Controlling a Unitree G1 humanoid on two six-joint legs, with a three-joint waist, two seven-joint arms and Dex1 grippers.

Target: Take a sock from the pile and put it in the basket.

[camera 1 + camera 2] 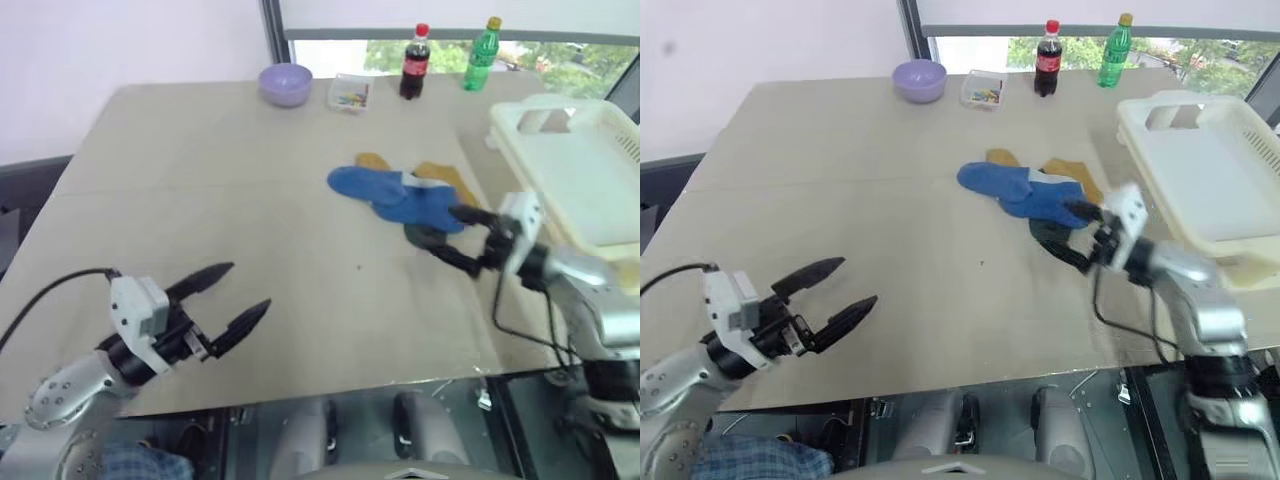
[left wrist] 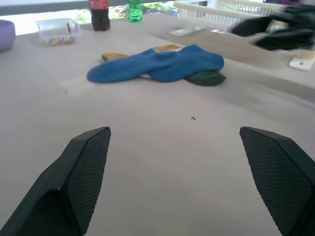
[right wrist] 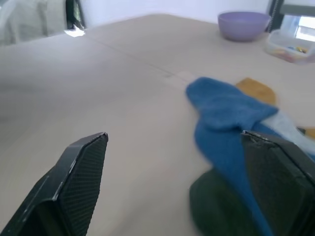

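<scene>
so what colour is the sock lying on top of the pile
Royal blue, plain; the sock shows best in the left wrist view.

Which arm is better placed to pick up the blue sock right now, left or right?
Right, probably. The right gripper is open and right beside the blue sock on the pile, with the basket on that side. The left gripper hovers far off.

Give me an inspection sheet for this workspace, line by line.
Surface: beige table, flat.
Job's things: blue sock tops the pile of yellow, grey and dark green socks; cream basket at the table's right edge, nothing seen inside.
Clutter: lilac bowl, clear box, cola bottle, green bottle along the far edge.
Grippers: left gripper open, empty; right gripper open at the pile.
Cables: black cable at left wrist.
Surroundings: window, greenery outside.
</scene>
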